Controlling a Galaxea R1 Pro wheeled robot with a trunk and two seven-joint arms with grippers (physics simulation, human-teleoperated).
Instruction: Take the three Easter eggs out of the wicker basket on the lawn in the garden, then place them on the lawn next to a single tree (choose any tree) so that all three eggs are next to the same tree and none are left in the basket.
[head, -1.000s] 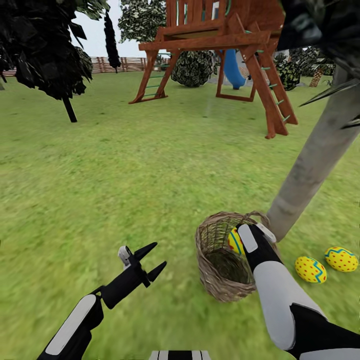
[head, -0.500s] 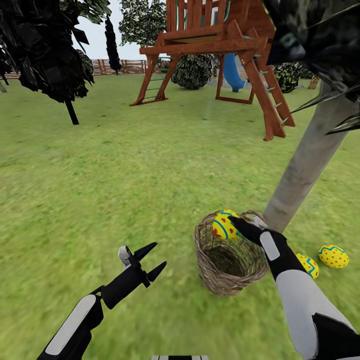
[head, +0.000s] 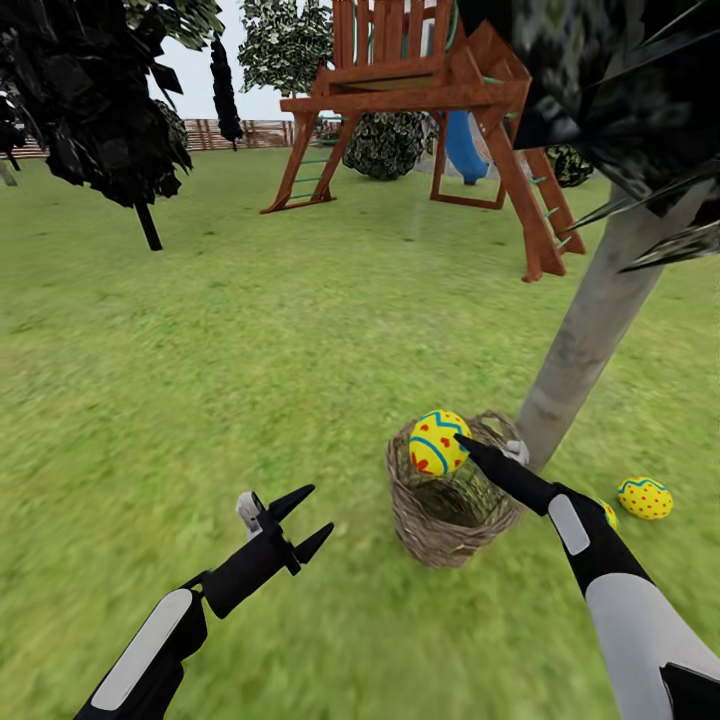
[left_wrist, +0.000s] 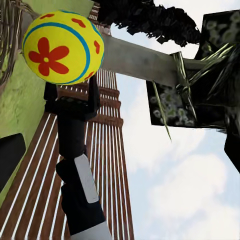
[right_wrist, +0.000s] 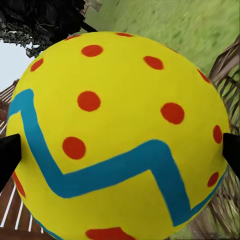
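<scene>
**Above the basket rim: egg clamped in right gripper**

Over the wicker basket, right gripper is clamped on an Easter egg, fingers pinching its sides, egg lifted clear above the rim. No readable writing or labels; egg carries a blue zigzag, red dots, red hearts and a red flower. Right arm reaches in from lower right, forearm angled up-left toward basket. Left gripper hovers over the lawn, jaws spread, holding nothing, well apart from basket. Two more eggs lie on grass by the tree trunk: one fully seen, another partly hidden behind the right arm. Basket stands just beside the trunk.
</scene>
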